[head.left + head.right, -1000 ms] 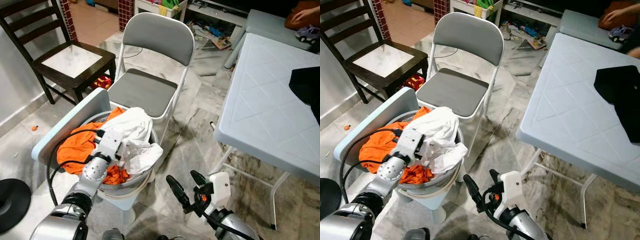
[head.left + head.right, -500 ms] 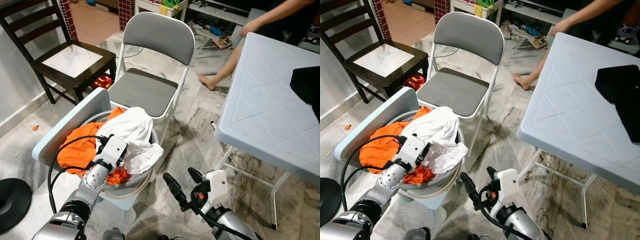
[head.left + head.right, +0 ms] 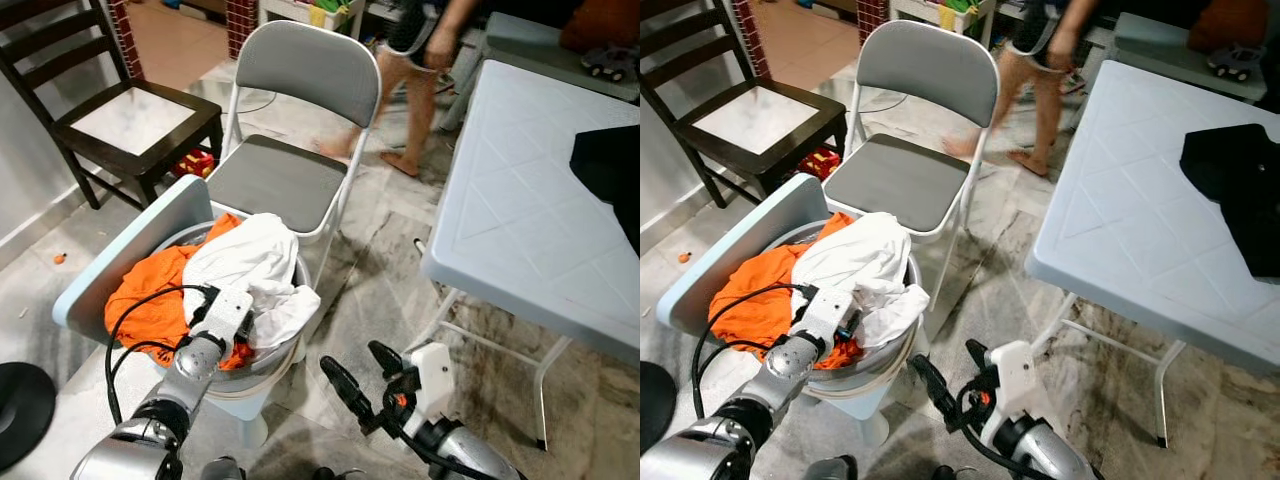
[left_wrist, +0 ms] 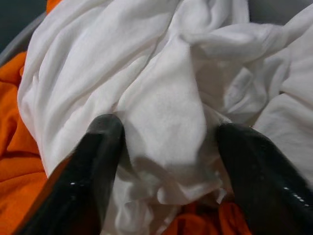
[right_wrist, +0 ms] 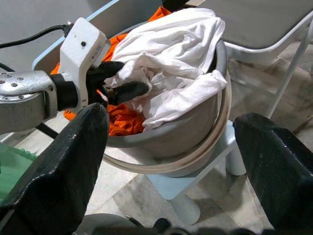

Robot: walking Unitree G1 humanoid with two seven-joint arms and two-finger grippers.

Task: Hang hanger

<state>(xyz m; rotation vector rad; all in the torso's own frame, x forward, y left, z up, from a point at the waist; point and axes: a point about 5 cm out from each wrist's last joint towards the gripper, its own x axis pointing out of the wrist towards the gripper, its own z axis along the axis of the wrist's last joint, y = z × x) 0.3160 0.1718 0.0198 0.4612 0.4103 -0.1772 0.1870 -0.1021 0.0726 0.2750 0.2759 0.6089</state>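
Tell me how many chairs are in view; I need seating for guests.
2. A grey folding chair stands just behind the laundry basin; a dark wooden chair stands to its left, near the wall. Others may be out of frame.

My left hand [image 5: 117,83] sits in the basin [image 3: 262,362] at my near left, fingers spread against the shirt [image 3: 250,262] piled on other clothes [image 3: 150,300]. A folding chair [image 3: 290,150] stands just behind the basin, another chair [image 3: 120,105] further left. The desk [image 3: 520,220] lies to my right; my right hand [image 3: 365,375] hangs open well above the floor.
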